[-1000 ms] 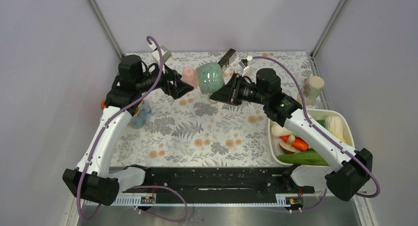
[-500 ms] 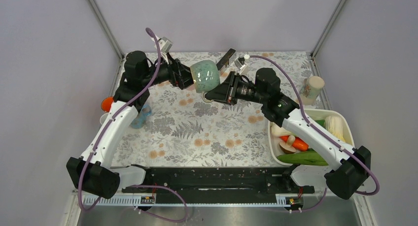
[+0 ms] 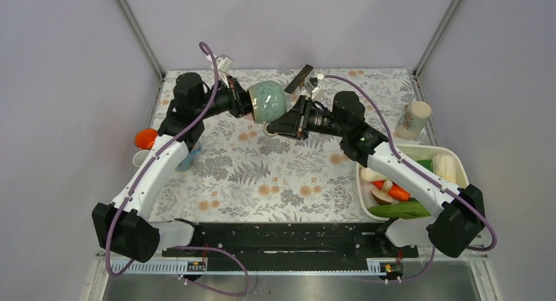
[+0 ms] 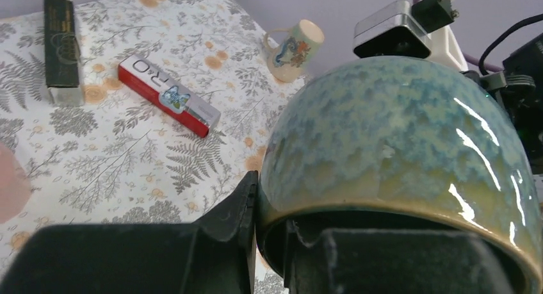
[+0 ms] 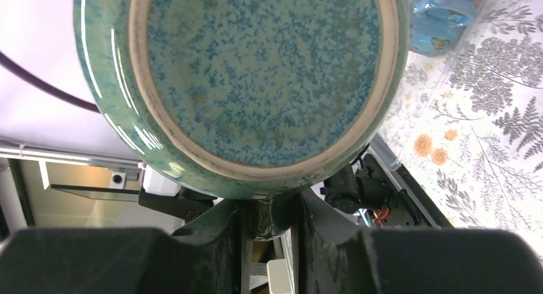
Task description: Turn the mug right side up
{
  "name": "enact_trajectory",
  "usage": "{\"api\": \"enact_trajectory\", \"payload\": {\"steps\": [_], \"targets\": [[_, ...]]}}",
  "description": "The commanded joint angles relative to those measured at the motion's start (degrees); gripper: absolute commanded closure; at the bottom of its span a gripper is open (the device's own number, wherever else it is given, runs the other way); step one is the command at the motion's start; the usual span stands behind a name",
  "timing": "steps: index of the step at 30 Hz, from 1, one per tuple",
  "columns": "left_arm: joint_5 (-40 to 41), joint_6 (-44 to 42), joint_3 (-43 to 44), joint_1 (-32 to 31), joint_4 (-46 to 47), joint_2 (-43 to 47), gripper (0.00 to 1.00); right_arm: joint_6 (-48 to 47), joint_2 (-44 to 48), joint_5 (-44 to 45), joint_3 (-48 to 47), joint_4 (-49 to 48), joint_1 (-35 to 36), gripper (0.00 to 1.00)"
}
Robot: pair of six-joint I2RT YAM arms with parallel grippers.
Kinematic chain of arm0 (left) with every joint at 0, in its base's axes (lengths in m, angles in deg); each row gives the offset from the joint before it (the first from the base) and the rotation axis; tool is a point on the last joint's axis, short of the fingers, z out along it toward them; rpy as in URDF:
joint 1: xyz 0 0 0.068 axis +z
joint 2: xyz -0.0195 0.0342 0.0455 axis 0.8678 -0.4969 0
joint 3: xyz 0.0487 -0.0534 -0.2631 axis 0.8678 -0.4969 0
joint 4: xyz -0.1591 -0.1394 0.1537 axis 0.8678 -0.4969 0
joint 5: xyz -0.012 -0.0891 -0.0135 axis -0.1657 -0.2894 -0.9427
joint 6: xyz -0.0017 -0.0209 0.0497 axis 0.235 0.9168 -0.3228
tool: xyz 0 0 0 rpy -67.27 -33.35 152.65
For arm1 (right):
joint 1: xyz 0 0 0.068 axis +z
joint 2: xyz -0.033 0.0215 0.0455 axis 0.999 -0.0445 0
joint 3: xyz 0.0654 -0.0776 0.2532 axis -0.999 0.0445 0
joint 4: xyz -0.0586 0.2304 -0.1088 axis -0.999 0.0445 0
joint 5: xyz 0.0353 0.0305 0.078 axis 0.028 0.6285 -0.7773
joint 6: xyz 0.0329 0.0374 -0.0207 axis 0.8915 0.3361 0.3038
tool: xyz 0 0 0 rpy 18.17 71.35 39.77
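the speckled green-blue glazed ceramic mug [image 3: 270, 98] hangs in the air over the far edge of the fern-printed table [image 3: 262, 183]. it lies on its side between the two arms, mouth towards the left arm and base towards the right. the left gripper [image 3: 248, 104] is clamped tight on the mug's rim, one finger inside and one outside. the right gripper [image 3: 274, 122] is pinched narrowly on the handle [image 5: 267, 216] under the base. a small cream picture mug [image 3: 413, 117] stands by the table's far right corner.
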Motion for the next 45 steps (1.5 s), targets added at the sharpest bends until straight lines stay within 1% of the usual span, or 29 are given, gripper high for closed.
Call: {"api": "enact_trajectory", "payload": {"steps": [1, 2, 3, 4, 5, 6, 8, 9, 12, 14, 17, 21, 22, 24, 27, 30, 34, 39, 41, 43, 45], "targets": [[8.49, -6.13, 0.67, -0.21, -3.75, 3.92, 1.0, -7.49, 1.05, 3.33, -2.57, 0.68, 0.26, 0.67], [11.03, -8.83, 1.27, -0.15, -7.05, 3.85, 1.0, -10.13, 1.22, 5.44, -2.83, 3.69, 0.24, 0.53], [13.34, -11.77, 1.72, -0.13, -9.82, 3.67, 1.0, -12.52, 1.37, 8.35, -2.89, 6.2, 0.3, 0.35], [15.71, -14.3, 1.87, -0.01, -12.41, 3.51, 1.0, -14.59, 1.49, 10.1, -2.83, 8.4, 0.31, 0.2], [17.33, -17.01, 1.9, 0.37, -15.27, 3.22, 1.0, -16.51, 1.6, 11.86, -2.79, 9.68, 0.26, 0.07], [18.06, -19.65, 1.98, 0.8, -17.2, 2.92, 1.0, -18.3, 1.67, 13.37, -2.8, 12.75, 0.32, 0.01], [19.12, -24.02, 3.24, 2.28, -22.52, 1.03, 1.0, -21.72, 1.48, 15.59, -2.95, 16.11, 0.27, 0.01], [19.02, -26.39, 3.75, 3.88, -24.49, 0.16, 1.0, -22.97, 1.47, 16.47, -3.24, 17.79, 0.24, 0.01], [19.53, -29.98, 3.29, 9.24, -29.62, -0.76, 1.0, -26.91, 2.05, 18.69, -4.42, 22.76, 0.27, 0.01], [21.27, -33.0, 0.57, 12.77, -31.22, 1.12, 1.0, -29.5, 2.84, 20.41, -4.92, 25.59, 0.3, 0.01], [25.1, -40.14, -4.64, 16.72, -35.89, 5.67, 1.0, -33.12, 4.04, 22.57, -5.26, 28.92, 0.24, 0.0], [28.91, -49.13, -9.94, 25.53, -42.54, 10.06, 1.0, -35.47, 4.85, 23.24, -4.22, 29.76, 0.26, 0.01], [30.06, -51.39, -10.76, 28.52, -44.26, 10.61, 1.0, -35.82, 4.83, 23.04, -4.0, 29.78, 0.26, 0.0], [32.58, -56.6, -12.23, 32.25, -47.72, 11.4, 1.0, -36.47, 4.72, 21.87, -3.74, 29.78, 0.25, 0.01], [35.4, -66.15, -13.42, 37.78, -52.31, 11.71, 1.0, -37.45, 4.79, 20.85, -3.33, 29.88, 0.32, 0.01], [36.62, -76.67, -12.81, 43.18, -56.78, 10.93, 1.0, -38.68, 5.29, 20.64, -3.02, 30.39, 0.28, 0.01], [41.65, -90.89, -12.92, 47.95, -55.73, 9.51, 1.0, -39.53, 6.17, 21.54, -2.08, 30.36, 0.27, 0.01], [47.86, -105.3, -16.02, 52.24, -48.01, 8.72, 1.0, -40.0, 6.51, 22.33, -1.93, 30.41, 0.28, 0.01], [48.34, -112.13, -17.12, 54.49, -46.35, 8.0, 1.0, -40.13, 6.57, 22.73, -1.92, 30.45, 0.33, 0.01], [47.18, -118.05, -17.75, 56.32, -45.48, 6.79, 1.0, -40.31, 6.52, 23.02, -2.02, 30.38, 0.28, 0.0], [46.33, -122.56, -18.72, 57.34, -43.74, 5.9, 1.0, -40.51, 6.23, 23.6, -2.1, 30.42, 0.24, 0.0]]}}
